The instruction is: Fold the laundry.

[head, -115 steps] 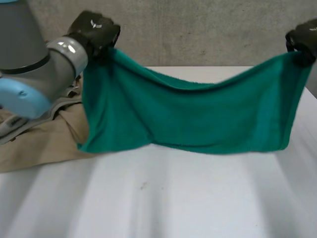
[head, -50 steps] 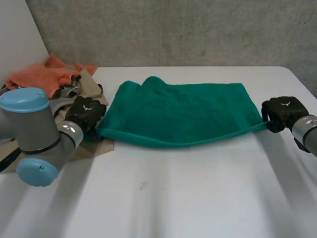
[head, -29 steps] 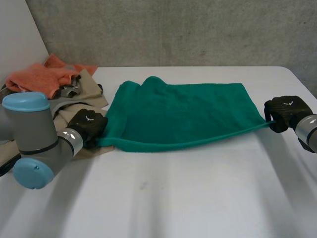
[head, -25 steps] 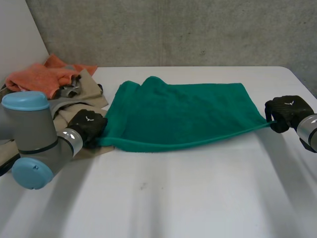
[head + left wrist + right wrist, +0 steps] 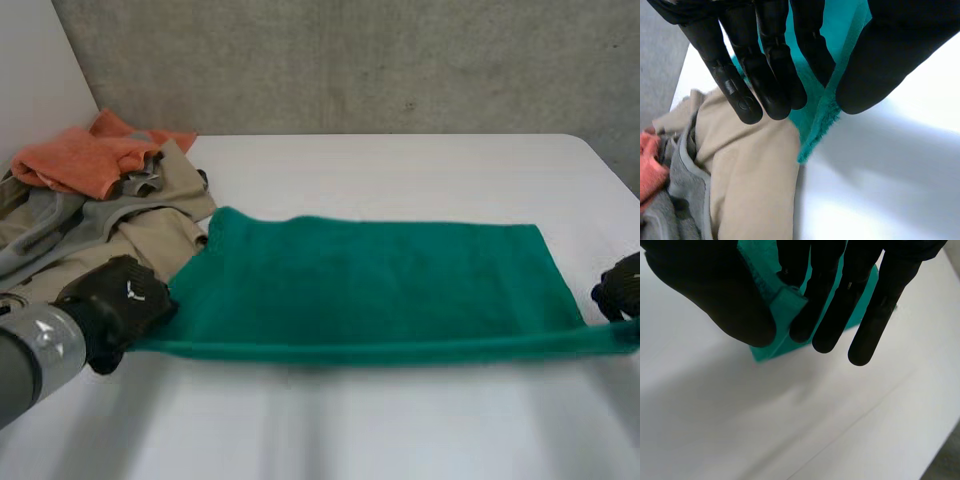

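A green towel (image 5: 370, 280) lies folded on the white table (image 5: 400, 430), its near edge pulled straight between my two hands. My left hand (image 5: 115, 305) is at the towel's near left corner. In the left wrist view its fingers (image 5: 765, 65) and thumb pinch the green edge (image 5: 815, 130). My right hand (image 5: 620, 288) holds the near right corner at the table's right side. In the right wrist view the thumb and fingers (image 5: 830, 315) pinch that corner (image 5: 787, 302) just above the table.
A pile of laundry sits at the table's left: a beige garment (image 5: 150, 235), a grey one (image 5: 45, 225) and an orange cloth (image 5: 85, 155). The beige garment (image 5: 750, 175) lies right beside my left hand. A concrete wall stands behind the table.
Both hands have moved toward the table's near edge, dragging the towel with them and pulling it flat. The left hand has kept hold of its corner.
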Robot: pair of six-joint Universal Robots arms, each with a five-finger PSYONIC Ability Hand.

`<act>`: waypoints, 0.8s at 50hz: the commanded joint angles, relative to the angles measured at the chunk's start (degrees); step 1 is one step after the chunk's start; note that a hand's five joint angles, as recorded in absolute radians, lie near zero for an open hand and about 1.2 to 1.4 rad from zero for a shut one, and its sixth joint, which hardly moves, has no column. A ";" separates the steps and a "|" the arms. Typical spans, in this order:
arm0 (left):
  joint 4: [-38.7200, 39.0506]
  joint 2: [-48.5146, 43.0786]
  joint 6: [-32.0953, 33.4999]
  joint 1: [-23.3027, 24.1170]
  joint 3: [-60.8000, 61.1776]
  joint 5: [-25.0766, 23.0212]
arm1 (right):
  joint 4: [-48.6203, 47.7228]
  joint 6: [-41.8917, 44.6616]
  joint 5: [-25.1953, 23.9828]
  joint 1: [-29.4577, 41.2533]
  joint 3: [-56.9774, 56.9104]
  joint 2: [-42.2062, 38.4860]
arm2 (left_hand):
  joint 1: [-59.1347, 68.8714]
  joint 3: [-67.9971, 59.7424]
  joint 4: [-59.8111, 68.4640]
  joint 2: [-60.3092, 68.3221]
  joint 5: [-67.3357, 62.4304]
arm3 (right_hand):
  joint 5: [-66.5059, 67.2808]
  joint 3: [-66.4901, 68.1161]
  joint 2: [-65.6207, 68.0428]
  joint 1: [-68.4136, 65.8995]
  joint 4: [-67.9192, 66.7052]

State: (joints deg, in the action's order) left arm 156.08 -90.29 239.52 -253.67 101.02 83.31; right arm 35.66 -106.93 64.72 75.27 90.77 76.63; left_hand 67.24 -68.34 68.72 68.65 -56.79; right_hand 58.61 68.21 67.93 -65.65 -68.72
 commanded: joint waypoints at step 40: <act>8.72 -61.67 -12.59 13.37 -77.64 14.95 | -32.67 -32.82 18.77 16.75 -45.68 -41.82 | 12.76 -11.66 11.28 11.35 -13.21 | 11.39 11.79 12.07 -14.35 -11.28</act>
State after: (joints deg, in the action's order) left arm 167.20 -148.54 226.64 -241.27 28.22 98.94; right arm 2.87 -141.43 82.98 91.00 48.07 38.22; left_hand 67.24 -68.36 68.74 68.67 -56.79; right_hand 58.85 68.21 67.92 -65.65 -68.72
